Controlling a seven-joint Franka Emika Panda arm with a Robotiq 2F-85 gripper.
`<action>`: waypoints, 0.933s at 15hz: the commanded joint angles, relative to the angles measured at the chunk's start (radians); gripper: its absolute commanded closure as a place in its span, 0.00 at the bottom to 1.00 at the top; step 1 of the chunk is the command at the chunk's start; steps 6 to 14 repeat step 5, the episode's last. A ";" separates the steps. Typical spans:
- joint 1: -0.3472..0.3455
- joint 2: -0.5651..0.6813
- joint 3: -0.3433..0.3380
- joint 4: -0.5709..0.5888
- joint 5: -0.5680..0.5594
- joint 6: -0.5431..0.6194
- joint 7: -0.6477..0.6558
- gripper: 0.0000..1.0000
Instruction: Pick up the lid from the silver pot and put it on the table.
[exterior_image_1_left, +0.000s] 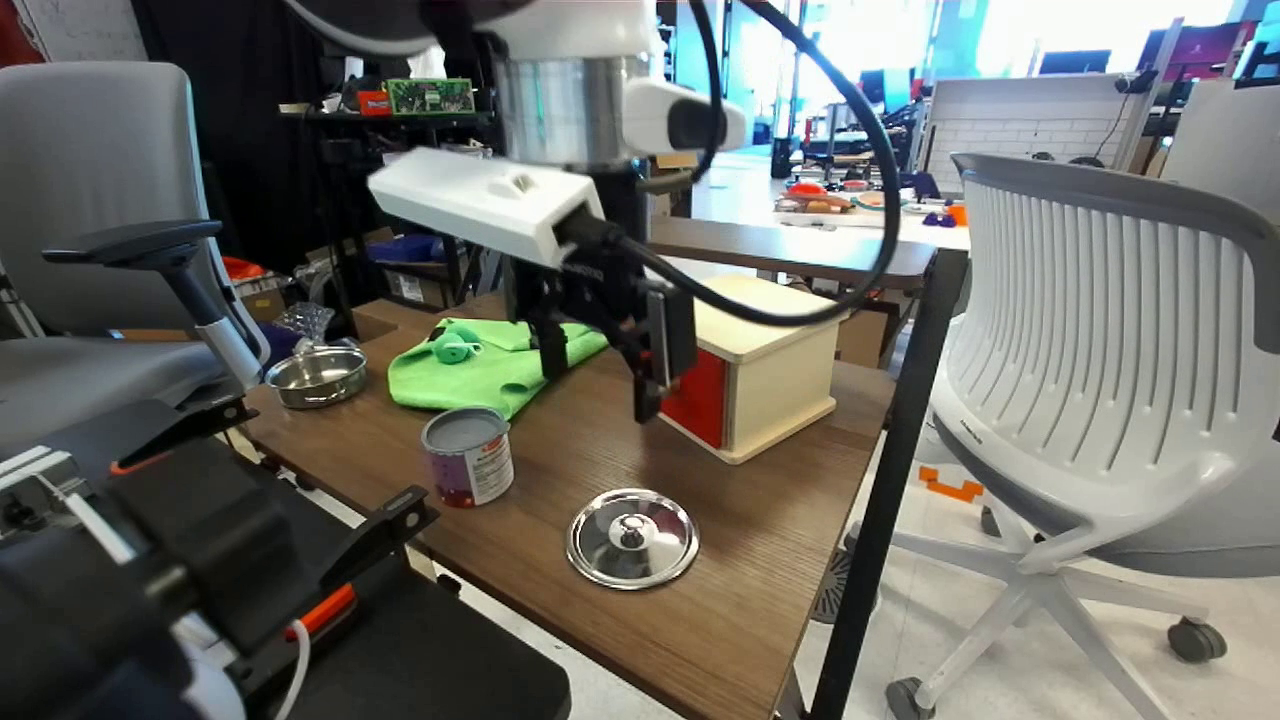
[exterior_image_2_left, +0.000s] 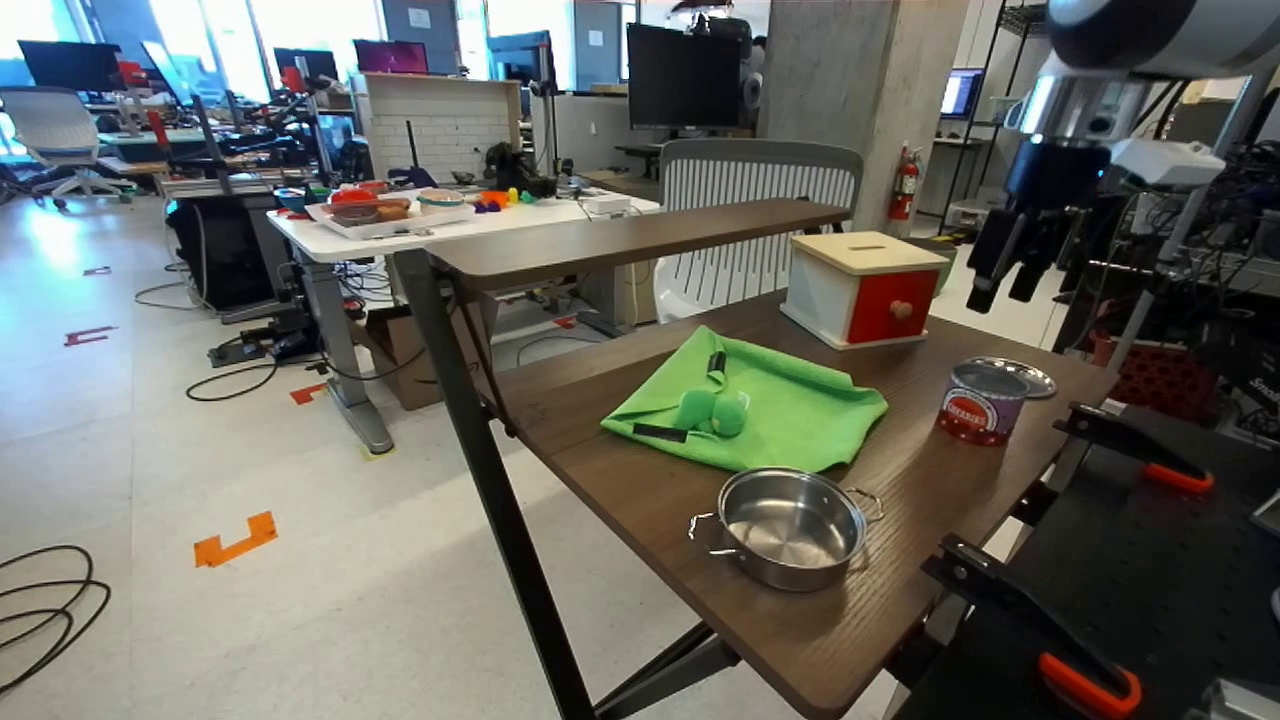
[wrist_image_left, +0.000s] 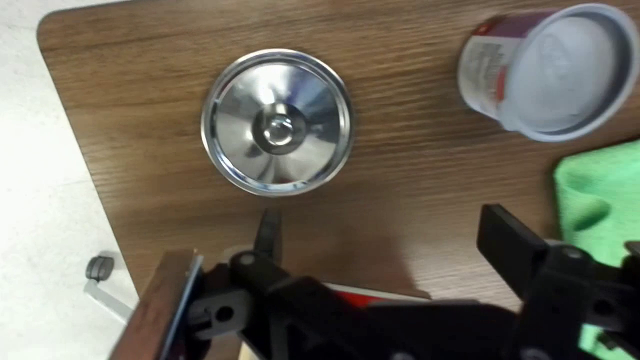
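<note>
Gripper (exterior_image_1_left: 600, 383), lid (exterior_image_1_left: 632, 540) (on table (exterior_image_1_left: 755, 530)) below, offset

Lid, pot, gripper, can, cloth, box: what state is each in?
Lid: flat on the table, knob up
Pot: uncovered, upright, empty
Gripper: open, holding nothing
Can: upright, closed
Cloth: spread out, rumpled
Box: upright, red front shut

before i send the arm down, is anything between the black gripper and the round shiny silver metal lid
Nothing visible: the open black gripper hangs above the brown wood-grain table, where the round shiny silver metal lid lies uncovered. The purple cylindrical can stands to one side.
</note>
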 joint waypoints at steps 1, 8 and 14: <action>0.019 -0.056 0.001 -0.036 0.066 -0.004 -0.055 0.00; 0.047 -0.186 0.005 -0.134 0.120 -0.008 -0.100 0.00; 0.047 -0.186 0.005 -0.134 0.120 -0.008 -0.100 0.00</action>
